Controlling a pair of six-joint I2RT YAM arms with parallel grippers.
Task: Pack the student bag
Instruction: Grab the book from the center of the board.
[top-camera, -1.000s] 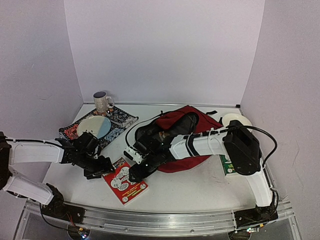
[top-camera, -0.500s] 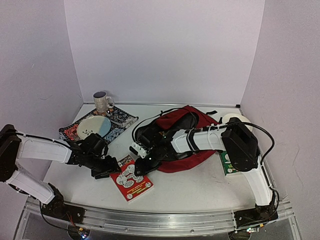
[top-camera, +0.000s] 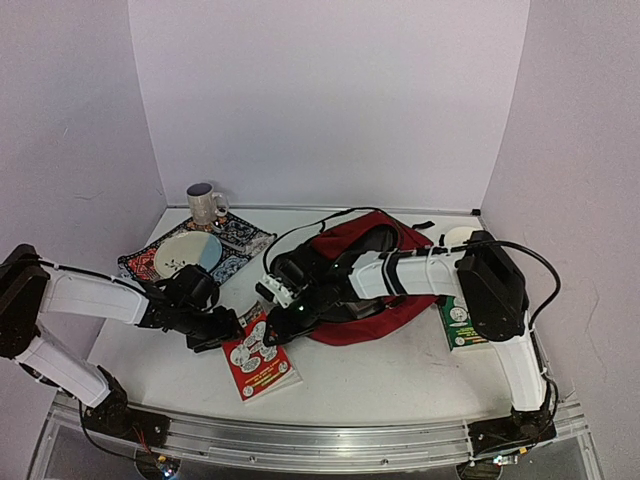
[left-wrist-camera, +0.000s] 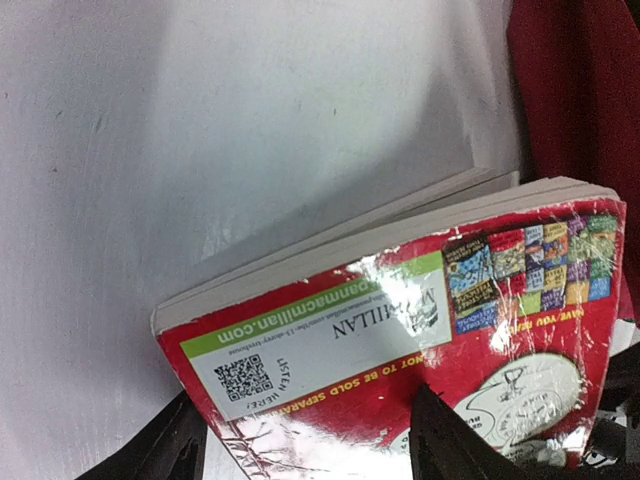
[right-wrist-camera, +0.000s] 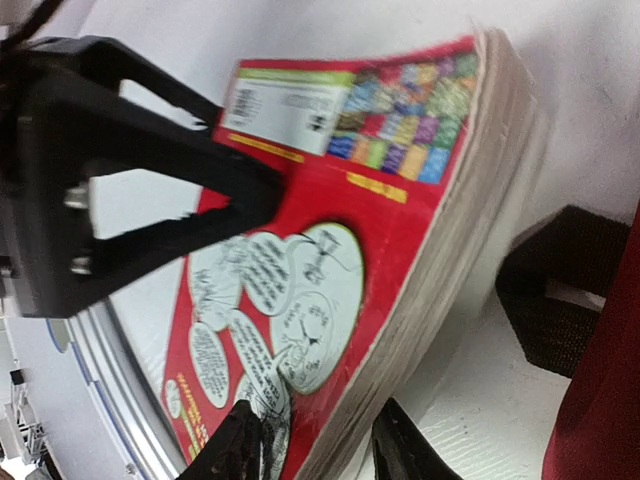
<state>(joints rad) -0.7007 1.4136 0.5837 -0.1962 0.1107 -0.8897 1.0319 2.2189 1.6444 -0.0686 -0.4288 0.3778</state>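
The book (left-wrist-camera: 420, 330) has a glossy red film-coated cover, wrinkled and catching the light, over matt cream paper pages. The white tabletop (left-wrist-camera: 200, 150) looks matt and faintly grainy. The student bag (top-camera: 385, 318) is soft dark red cloth with a coarse black woven strap (right-wrist-camera: 560, 290).

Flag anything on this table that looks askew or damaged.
The red book sits crooked to the table edge, one side seemingly tipped up, with the left gripper and right gripper straddling its edges. Its glossy cover looks crinkled. Nothing looks spilled.
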